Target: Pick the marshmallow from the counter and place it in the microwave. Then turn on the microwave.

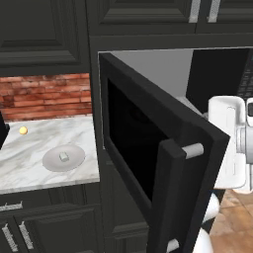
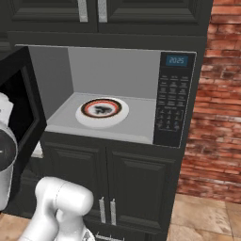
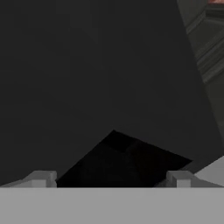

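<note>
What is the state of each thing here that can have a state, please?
microwave: door swung wide open, clock display lit
turntable: a white plate on it
marshmallow: on the plate, not yet picked
plate: flat on the counter
yellow ball: resting on the counter
tool: open, holding nothing

The microwave (image 2: pixel 113 96) display (image 2: pixel 176 60) reads "2025".

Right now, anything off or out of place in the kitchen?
Nothing stands out. The microwave door is swung open, turntable centred and holding a white plate. The marshmallow sits on the grey plate on the counter, yellow ball nearby.
</note>
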Controlling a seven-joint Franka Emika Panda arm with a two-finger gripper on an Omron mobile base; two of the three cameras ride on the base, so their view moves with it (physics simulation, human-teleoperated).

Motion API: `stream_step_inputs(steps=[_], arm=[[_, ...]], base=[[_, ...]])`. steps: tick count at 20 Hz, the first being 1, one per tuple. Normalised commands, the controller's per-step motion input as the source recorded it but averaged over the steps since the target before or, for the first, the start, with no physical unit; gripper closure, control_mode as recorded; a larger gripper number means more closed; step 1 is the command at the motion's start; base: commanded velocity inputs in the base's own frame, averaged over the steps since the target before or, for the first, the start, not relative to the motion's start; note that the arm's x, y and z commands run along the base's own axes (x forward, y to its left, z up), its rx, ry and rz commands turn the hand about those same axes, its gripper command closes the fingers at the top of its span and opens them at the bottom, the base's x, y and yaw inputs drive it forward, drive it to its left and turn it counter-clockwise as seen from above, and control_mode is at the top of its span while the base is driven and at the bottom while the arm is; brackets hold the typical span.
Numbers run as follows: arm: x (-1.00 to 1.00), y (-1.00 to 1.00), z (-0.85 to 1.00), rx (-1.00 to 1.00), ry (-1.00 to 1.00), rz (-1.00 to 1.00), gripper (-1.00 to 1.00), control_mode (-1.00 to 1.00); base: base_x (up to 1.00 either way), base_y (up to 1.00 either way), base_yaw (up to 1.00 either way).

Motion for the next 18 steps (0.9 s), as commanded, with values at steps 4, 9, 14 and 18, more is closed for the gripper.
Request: stream_step_inputs(steps=[4,9,14,18], arm=[[-0.04,0.51,-0.03,0.0,-0.06,-0.13,-1.0,-1.0],[0.0,0.45,-0.06,0.0,-0.06,-0.11,-1.0,-1.0],[0.0,0.42,-0.07,0.0,-0.06,-0.11,-1.0,-1.0],[0.0,0.34,-0.06,0.0,-0.05,-0.11,-1.0,-1.0]], base=[[0.0,0.0,0.0],[0.0,0.0,0.0],[0.0,0.0,0.0],[0.0,0.0,0.0]])
